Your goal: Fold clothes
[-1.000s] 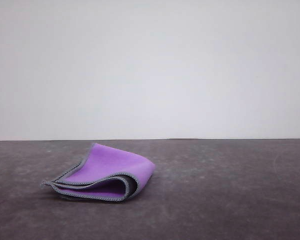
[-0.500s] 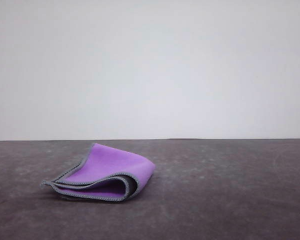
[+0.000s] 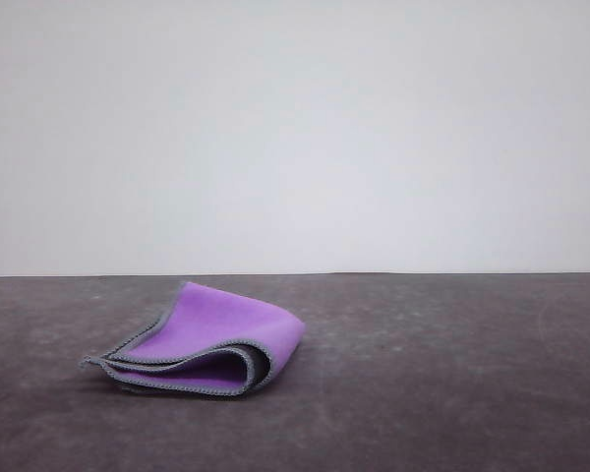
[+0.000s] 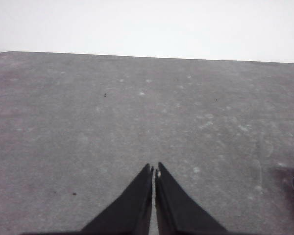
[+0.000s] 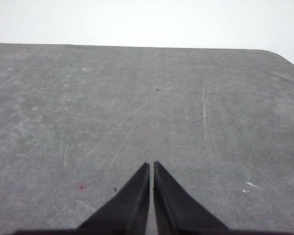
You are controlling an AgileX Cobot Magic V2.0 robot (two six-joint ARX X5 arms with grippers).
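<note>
purple cloth (image 3: 211, 339) lies folded on the table (image 3: 452, 374), apart from both pressed-together claws (image 4: 154, 170) (image 5: 151, 164).

Soft matt cloth (image 3: 221, 329), scuffed, seemingly matt grey table (image 3: 452, 393)

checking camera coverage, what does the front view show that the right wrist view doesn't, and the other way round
Front view alone: the small square soft cloth, purple face outward with a grey stitched hem, lying folded in layers left of centre, and the pale wall behind.

Right wrist view alone: the right gripper, its black fingers pressed together over bare surface, holding nothing.

Both: the dark grey scuffed table.
</note>
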